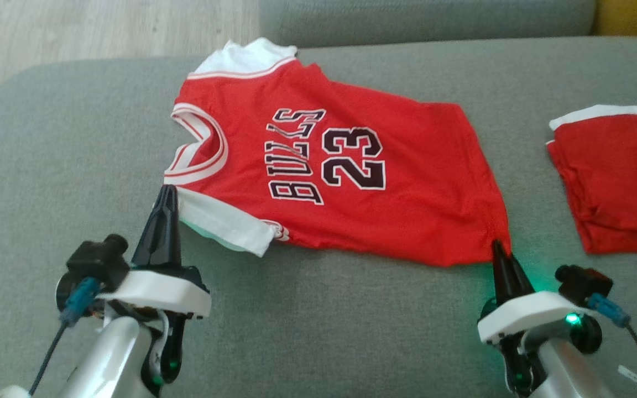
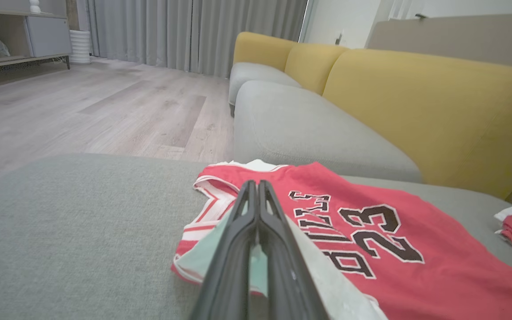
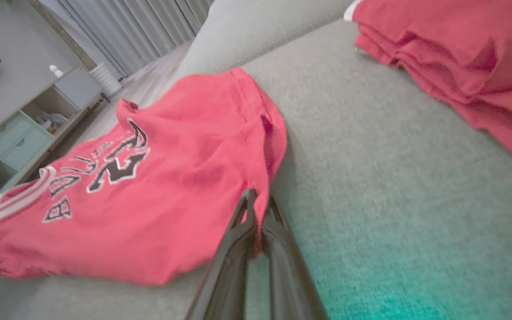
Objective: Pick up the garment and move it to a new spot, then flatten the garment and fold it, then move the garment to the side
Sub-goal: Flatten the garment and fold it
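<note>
Jersey (image 1: 351, 182), red w/ white trim, "BULLS 23" in black: lies spread face up on grey sofa seat (image 1: 324, 331), neck toward robot's left, hem toward right, lettering sideways in head view. Shows soft wrinkles near hem. White far sleeve at top edge, near white sleeve at front-left corner.

L gripper (image 1: 167, 190): pressed together, no gap at tips. Comes in low from front-left, tips at near shoulder where neck trim meets white sleeve. Appears to nip cloth edge there. In left wrist view fingers (image 2: 234, 249) lie along top of sleeve, pale cloth visible in thin slit between them lower down.

R gripper (image 1: 497, 247): also squeezed tight. Pinches near hem corner of jersey at front-right. In right wrist view red cloth sits caught betw. fingers (image 3: 234, 253) just below tips, hem puckered around them. Green wrist light (image 1: 573, 319) on, tinting seat nearby.

Both grips on near long edge, one per end; rest of jersey resting on seat.

Second red garment (image 1: 617, 177), folded, w/ white edge: lies on same seat to right, well apart from jersey, touching neither gripper. Yellow backrest (image 2: 416, 111) behind seat, wood floor (image 2: 82, 111) beyond, to left.
</note>
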